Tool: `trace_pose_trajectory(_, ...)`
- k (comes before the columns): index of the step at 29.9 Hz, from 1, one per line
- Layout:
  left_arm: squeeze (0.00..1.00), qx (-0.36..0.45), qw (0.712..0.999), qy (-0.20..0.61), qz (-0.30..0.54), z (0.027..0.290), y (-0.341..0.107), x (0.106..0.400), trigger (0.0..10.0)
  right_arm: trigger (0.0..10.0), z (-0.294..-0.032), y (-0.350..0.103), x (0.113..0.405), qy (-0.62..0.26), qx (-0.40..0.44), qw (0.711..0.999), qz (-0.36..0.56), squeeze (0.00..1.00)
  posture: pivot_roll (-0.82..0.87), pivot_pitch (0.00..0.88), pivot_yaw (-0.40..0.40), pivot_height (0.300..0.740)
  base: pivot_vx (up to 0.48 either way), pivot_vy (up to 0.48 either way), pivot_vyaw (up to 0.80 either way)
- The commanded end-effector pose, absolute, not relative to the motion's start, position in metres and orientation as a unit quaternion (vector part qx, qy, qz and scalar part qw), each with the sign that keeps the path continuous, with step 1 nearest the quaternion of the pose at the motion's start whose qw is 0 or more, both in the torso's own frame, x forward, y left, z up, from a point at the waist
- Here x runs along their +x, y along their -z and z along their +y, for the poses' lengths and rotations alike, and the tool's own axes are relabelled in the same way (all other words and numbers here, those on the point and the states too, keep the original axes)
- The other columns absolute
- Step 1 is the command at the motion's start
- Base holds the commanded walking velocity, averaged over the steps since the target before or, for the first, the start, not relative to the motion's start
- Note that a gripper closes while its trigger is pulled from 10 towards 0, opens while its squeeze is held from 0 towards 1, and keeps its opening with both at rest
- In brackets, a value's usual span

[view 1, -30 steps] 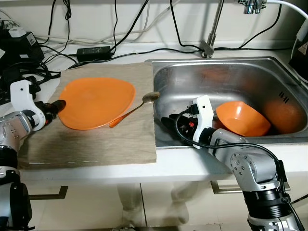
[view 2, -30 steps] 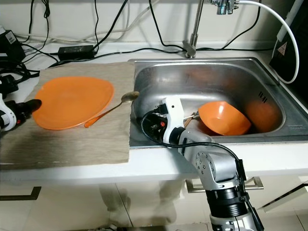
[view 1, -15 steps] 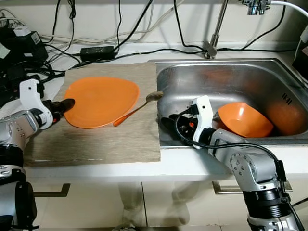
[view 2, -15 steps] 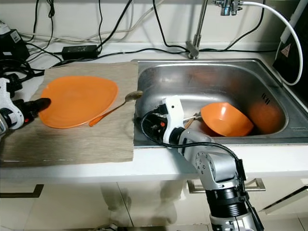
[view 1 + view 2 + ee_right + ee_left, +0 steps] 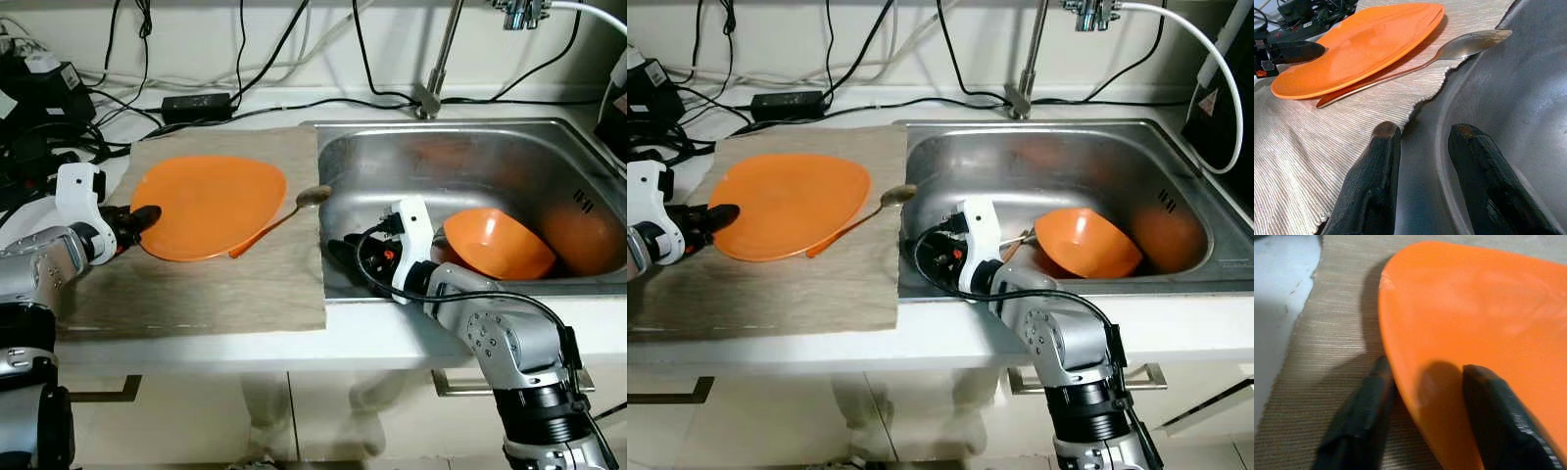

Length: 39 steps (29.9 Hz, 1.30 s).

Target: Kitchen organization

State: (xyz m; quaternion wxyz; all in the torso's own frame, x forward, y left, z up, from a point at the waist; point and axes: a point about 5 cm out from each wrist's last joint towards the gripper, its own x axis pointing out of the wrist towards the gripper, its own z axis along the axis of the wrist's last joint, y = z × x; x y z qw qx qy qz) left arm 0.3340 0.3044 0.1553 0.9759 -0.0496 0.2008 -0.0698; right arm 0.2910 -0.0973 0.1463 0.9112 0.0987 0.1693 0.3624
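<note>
An orange plate (image 5: 211, 206) lies on a woven mat (image 5: 245, 284) left of the sink (image 5: 460, 147). My left gripper (image 5: 145, 217) is at the plate's left rim and open, with one finger (image 5: 1366, 406) low beside the rim and the other (image 5: 1493, 411) over the plate (image 5: 1474, 313). A spoon (image 5: 294, 208) lies with its handle against the plate's right edge and its bowl at the sink's rim. An orange bowl (image 5: 490, 245) rests tilted in the sink. My right gripper (image 5: 338, 250) is open at the sink's near left corner, holding nothing, with its fingers (image 5: 1371, 181) pointing at the spoon (image 5: 1469, 44).
Black cables and a power adapter (image 5: 201, 101) run along the counter behind the mat. Black devices (image 5: 39, 83) stand at the back left. The faucet (image 5: 428, 98) rises behind the sink. An orange patch (image 5: 588, 230) shows on the sink's right wall.
My left gripper has moved right onto the plate's left rim, and the plate has shifted slightly toward the spoon. The right arm has stayed put. The camera has shifted a little.
</note>
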Motion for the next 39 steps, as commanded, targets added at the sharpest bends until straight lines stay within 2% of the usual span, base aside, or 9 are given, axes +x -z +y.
trace_pose_trajectory(1,0.0,-0.019,0.975,0.088,0.202,0.297,-0.151,0.334,0.0,10.0,-0.097,-0.146,0.292,-0.365,0.1,0.911,0.166,0.0,-0.04,0.0,0.039,0.74,0.0,0.0,0.0)
trace_pose_trajectory(11,0.0,-0.018,0.982,0.1,0.16,0.291,-0.158,0.338,0.0,10.0,-0.097,-0.145,0.292,-0.362,0.1,0.912,0.167,0.0,-0.05,0.0,0.042,0.74,0.0,0.0,0.0)
trace_pose_trajectory(27,0.0,-0.061,0.991,0.067,0.097,0.308,-0.19,0.342,0.0,10.0,-0.097,-0.145,0.293,-0.36,0.104,0.912,0.168,0.0,-0.04,0.0,0.039,0.74,0.0,0.0,0.0)
trace_pose_trajectory(39,0.0,-0.086,0.991,0.064,0.079,0.309,-0.2,0.344,0.0,10.0,-0.097,-0.141,0.297,-0.348,0.116,0.915,0.167,0.0,-0.04,0.0,0.039,0.74,0.0,0.0,0.0)
